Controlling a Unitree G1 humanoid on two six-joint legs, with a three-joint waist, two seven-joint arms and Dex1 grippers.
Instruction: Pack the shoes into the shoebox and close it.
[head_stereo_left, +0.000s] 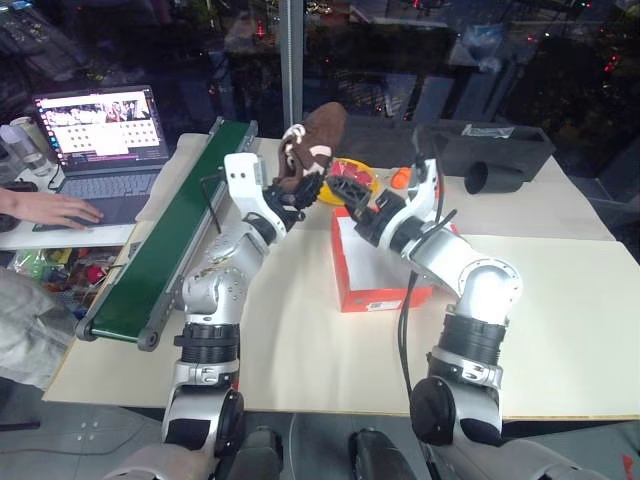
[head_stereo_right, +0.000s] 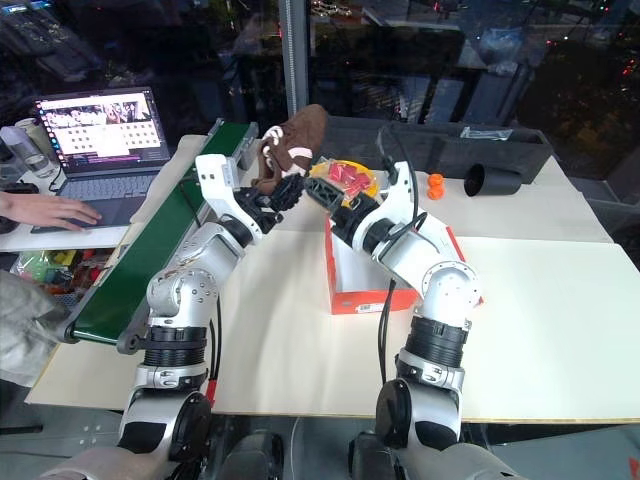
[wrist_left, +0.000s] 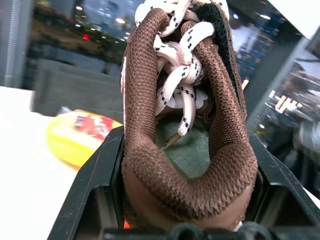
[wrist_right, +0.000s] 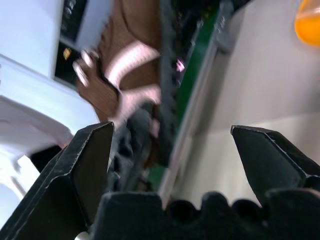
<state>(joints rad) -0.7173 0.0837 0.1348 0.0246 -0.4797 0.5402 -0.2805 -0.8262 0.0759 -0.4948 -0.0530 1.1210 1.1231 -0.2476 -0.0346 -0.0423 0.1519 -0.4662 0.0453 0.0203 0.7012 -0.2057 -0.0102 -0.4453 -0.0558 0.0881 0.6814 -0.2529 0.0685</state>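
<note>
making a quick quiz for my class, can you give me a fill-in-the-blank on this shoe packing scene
1. The left claw is shut on a brown ____ with white laces.
2. The right claw has its jaws ____ and holds nothing.
3. The shoebox on the table is coloured ____.
4. Along the table's left side lies a long conveyor with a ____ belt.

Missing words: shoe; open; red-orange; green

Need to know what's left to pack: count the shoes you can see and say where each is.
1. One brown shoe is held up by the left gripper, beside the shoebox. The other may be hidden behind the right arm.
</note>
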